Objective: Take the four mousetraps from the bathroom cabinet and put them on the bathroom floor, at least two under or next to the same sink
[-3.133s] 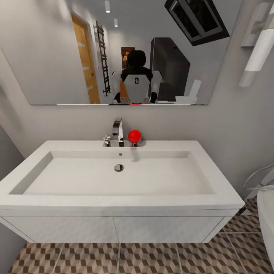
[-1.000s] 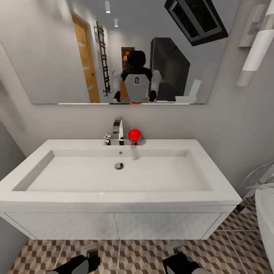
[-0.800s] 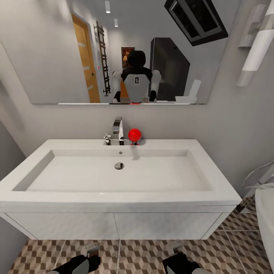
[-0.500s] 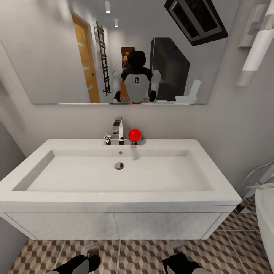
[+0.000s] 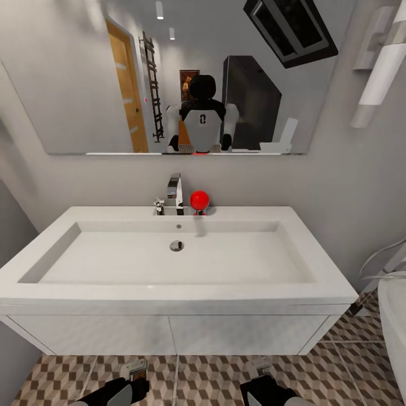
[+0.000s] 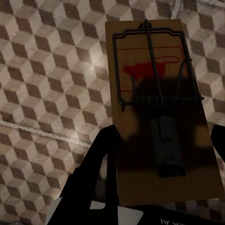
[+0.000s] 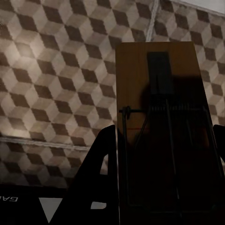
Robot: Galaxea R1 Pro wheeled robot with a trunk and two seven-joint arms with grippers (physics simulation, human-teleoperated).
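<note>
The robot stands square to the sink (image 5: 175, 265), a wide white basin with a chrome tap (image 5: 175, 194) and a small red ball (image 5: 199, 201) beside it at the back edge, all set on a white two-door vanity (image 5: 169, 336). Above hangs a big mirror (image 5: 84, 84), and in it the robot's own black-and-white trunk looks back. Below the vanity runs the cube-patterned floor (image 5: 214, 378), and just in front of the doors both arms reach low: the left gripper (image 5: 137, 369) near the left door, the right gripper (image 5: 260, 367) near the right one. Each is clamped on a trap. From the left wrist the left trap (image 6: 159, 103) is a brown wooden plate with its wire bar, spring and a red mark on top, pinched at its near end between the dark fingers (image 6: 98, 164) and held over the tiles — whether it touches them I cannot tell. The right trap (image 7: 161, 122) sits the same way between the right fingers (image 7: 96, 164), its metal parts in shadow, the tiles and a pale grout line behind it. At the far right a rounded white tub (image 5: 393, 321) edges in.
</note>
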